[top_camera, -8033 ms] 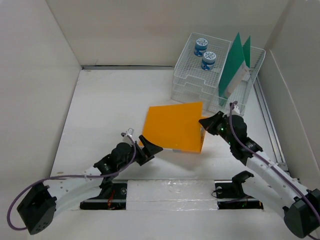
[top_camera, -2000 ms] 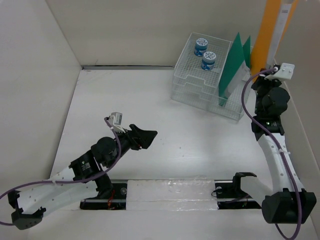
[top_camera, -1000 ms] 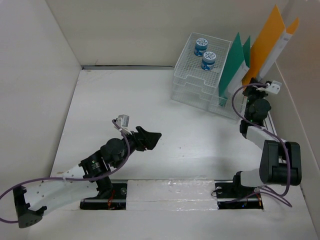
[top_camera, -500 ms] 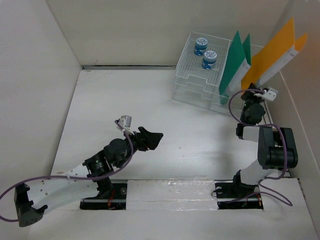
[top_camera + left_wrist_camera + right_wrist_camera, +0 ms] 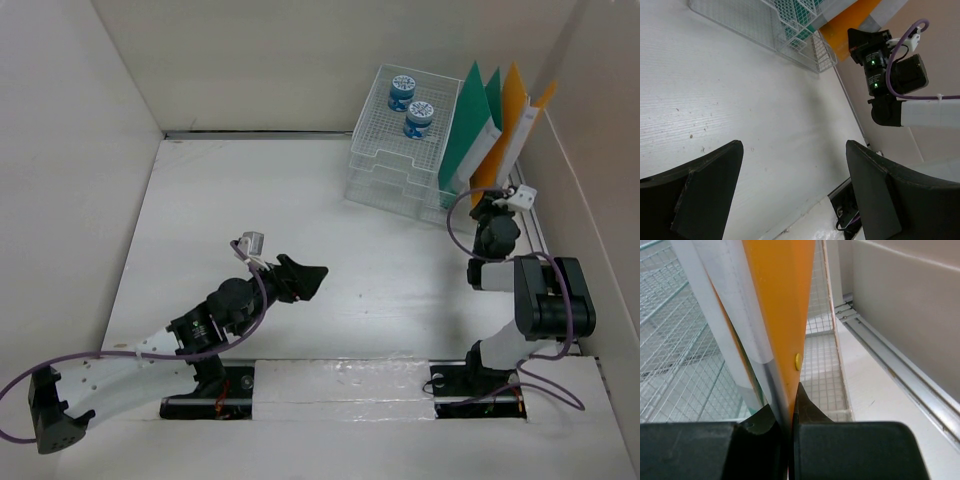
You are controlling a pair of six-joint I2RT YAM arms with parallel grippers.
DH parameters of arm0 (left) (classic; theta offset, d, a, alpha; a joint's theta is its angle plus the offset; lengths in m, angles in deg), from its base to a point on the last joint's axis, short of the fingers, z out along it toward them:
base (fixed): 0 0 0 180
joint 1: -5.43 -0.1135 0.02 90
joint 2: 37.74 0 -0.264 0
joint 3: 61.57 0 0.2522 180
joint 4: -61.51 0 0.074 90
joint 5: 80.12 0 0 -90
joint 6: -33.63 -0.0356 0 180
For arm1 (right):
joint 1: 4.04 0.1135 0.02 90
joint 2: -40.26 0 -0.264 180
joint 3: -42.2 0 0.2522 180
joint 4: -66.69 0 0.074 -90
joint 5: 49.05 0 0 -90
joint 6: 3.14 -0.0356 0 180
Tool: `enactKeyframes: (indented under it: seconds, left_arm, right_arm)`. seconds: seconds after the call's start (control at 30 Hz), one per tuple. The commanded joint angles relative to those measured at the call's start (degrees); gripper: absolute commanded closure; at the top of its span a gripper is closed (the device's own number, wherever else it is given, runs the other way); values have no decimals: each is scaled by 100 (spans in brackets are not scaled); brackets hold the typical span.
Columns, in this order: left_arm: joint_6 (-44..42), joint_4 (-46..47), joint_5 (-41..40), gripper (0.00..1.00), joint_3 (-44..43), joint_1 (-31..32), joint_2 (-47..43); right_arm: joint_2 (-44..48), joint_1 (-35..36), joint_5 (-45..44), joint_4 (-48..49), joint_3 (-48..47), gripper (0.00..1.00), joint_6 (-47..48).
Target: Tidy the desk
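Over the desk point(image 5: 250, 200), left fingers point(image 5: 705, 190) gape — right fingers point(image 5: 840, 450) pinch the orange folder point(image 5: 780, 290) at the rack point(image 5: 395, 165).

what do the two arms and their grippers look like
The left arm and right arm have white links with black joint housings. The left gripper and right gripper have matte black wedge-shaped fingers. A purple cable runs along each arm, and green lights glow near the right wrist.
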Motion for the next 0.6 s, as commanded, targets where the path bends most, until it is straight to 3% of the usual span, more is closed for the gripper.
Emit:
enactKeyframes:
  seconds: [0.0,0.33,0.57]
  left_arm:
    - [-110,266,70,20,41,-4,21]
    - [-145,354,-9,20,111,-4,65]
    - [-180,530,-9,20,111,-4,188]
  right_arm:
    - [-4,52,-179,1042,-667,100,316]
    - [-926,368,-381,1332,-1750,100,906]
    - [-1287,368,-354,1490,-1294,100,476]
